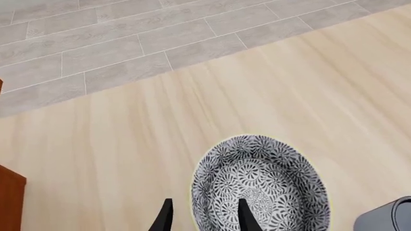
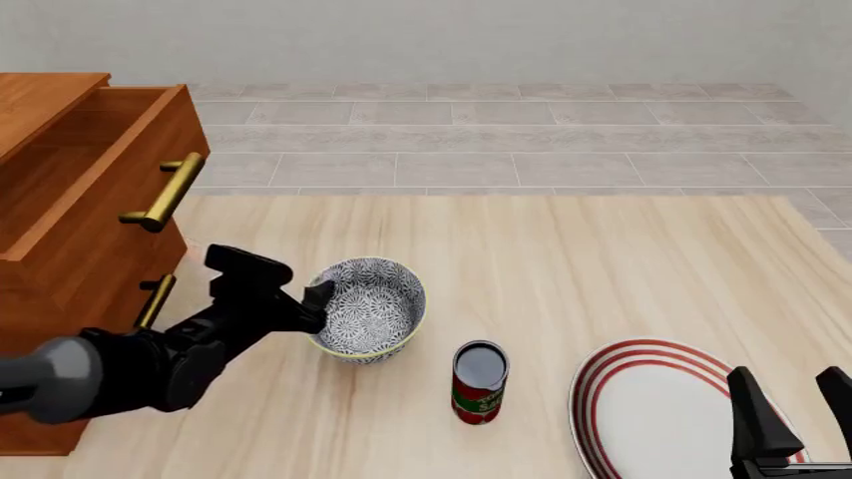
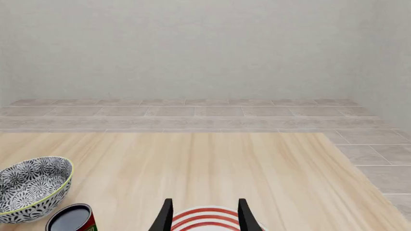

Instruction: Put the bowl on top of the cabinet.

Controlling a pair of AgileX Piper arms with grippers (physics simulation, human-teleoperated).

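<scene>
The bowl point(image 2: 377, 302), blue-grey patterned with a pale rim, stands upright on the table just right of the cabinet point(image 2: 74, 249). My left gripper point(image 2: 317, 297) is at the bowl's left rim and open. In the left wrist view its fingers straddle the rim of the bowl point(image 1: 270, 187): one fingertip point(image 1: 246, 216) is inside, the other outside, with the left gripper point(image 1: 205, 219) not closed on it. My right gripper point(image 2: 788, 414) hangs open over the near right of the table, far from the bowl point(image 3: 29, 187). In its own view the right gripper point(image 3: 204, 216) holds nothing.
A red-labelled can point(image 2: 480, 382) stands close to the bowl's near right side. A white plate with red rings point(image 2: 652, 409) lies under the right gripper. The cabinet's top drawer point(image 2: 94, 150) looks pulled out, its brass handle point(image 2: 167, 192) jutting toward the bowl.
</scene>
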